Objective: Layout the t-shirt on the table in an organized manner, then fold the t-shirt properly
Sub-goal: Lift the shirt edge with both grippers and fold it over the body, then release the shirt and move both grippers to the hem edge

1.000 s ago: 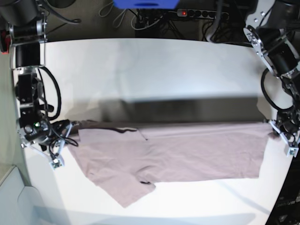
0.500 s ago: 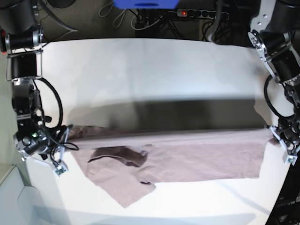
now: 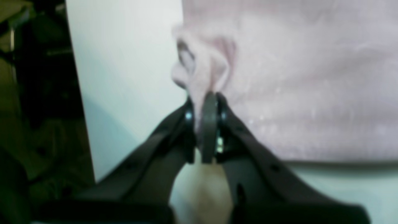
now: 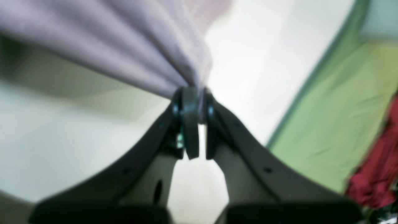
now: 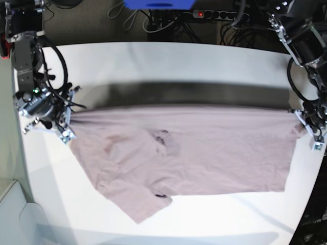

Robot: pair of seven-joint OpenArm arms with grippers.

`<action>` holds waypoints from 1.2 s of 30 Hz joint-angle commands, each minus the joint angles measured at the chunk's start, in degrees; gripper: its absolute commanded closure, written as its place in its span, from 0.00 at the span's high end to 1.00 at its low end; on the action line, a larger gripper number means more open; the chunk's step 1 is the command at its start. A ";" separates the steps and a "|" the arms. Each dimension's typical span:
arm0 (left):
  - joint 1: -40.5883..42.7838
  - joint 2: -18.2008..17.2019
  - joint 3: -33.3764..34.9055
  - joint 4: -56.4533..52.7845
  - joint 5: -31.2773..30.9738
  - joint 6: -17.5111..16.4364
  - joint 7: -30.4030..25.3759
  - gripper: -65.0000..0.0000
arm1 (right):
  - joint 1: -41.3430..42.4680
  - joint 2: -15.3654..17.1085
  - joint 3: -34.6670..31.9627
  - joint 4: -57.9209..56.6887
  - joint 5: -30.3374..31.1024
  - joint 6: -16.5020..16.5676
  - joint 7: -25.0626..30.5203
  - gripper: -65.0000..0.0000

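The mauve t-shirt (image 5: 194, 153) is stretched wide across the white table (image 5: 168, 66). Its far edge is lifted and taut between both grippers, while its near part and one sleeve (image 5: 138, 204) lie on the tabletop. My left gripper (image 5: 301, 125) at the base view's right is shut on a bunched corner of cloth (image 3: 202, 71), its tips (image 3: 206, 99) pinching the fabric. My right gripper (image 5: 66, 122) at the base view's left is shut on the other end, with cloth (image 4: 124, 40) fanning out from its tips (image 4: 192, 90).
A power strip (image 5: 219, 14), cables and a blue object (image 5: 158, 4) lie beyond the table's far edge. The table edge runs close beside both grippers. In the right wrist view a green surface (image 4: 342, 109) and something red (image 4: 379, 174) lie past the edge.
Both grippers have moved toward the far side, pulling the shirt's far edge taut. The folded-over chest area has opened out flat.
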 commanded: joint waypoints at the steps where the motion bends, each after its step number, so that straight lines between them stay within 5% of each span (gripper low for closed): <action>1: 0.25 -0.54 -1.28 2.41 0.31 0.53 -0.98 0.00 | -0.21 0.35 1.77 2.54 -2.13 -0.22 0.34 0.00; 16: 17.40 5.97 -3.65 14.19 0.23 0.53 -1.16 0.00 | -21.40 -3.78 9.86 5.26 -2.13 -0.22 8.60 0.00; 36: 22.49 7.11 -5.76 15.60 0.23 0.53 -1.51 0.00 | -28.08 -6.16 14.78 5.00 -2.13 -0.48 12.20 0.02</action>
